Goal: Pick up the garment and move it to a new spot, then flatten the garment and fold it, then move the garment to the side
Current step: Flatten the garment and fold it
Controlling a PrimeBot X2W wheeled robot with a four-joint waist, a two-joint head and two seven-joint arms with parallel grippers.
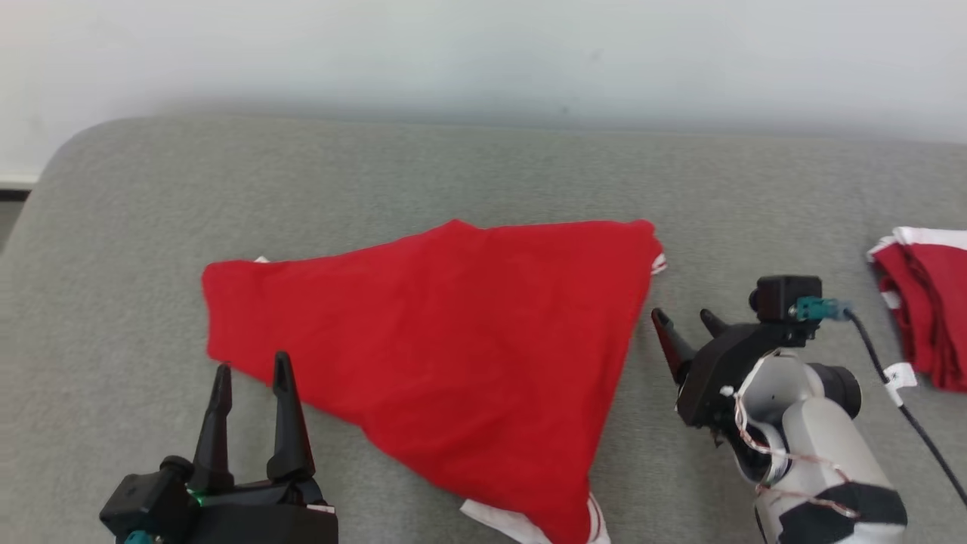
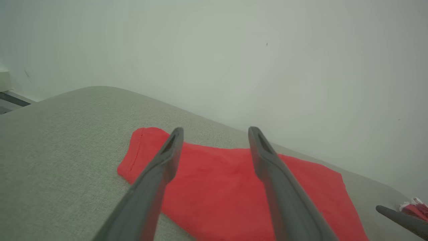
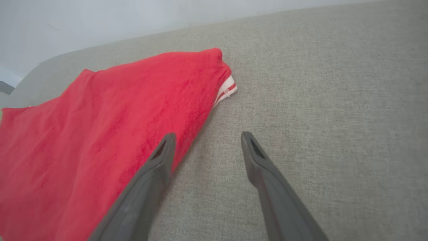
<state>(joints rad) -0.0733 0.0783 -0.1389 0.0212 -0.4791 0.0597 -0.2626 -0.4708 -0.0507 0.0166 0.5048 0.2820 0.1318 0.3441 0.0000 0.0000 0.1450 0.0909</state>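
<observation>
On the worktop [image 1: 453, 166] your garment [image 1: 453, 332] lies loosely spread; left gripper [image 1: 252, 363], right gripper [image 1: 680, 312] open, empty; side move not done.

Left pincer [image 1: 252, 363], right pincer [image 1: 680, 313]: both spread wide, seemingly empty.

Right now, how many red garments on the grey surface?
2. One garment spread at the centre; one folded pile at the far right edge, cut off, possibly holding more.
</observation>
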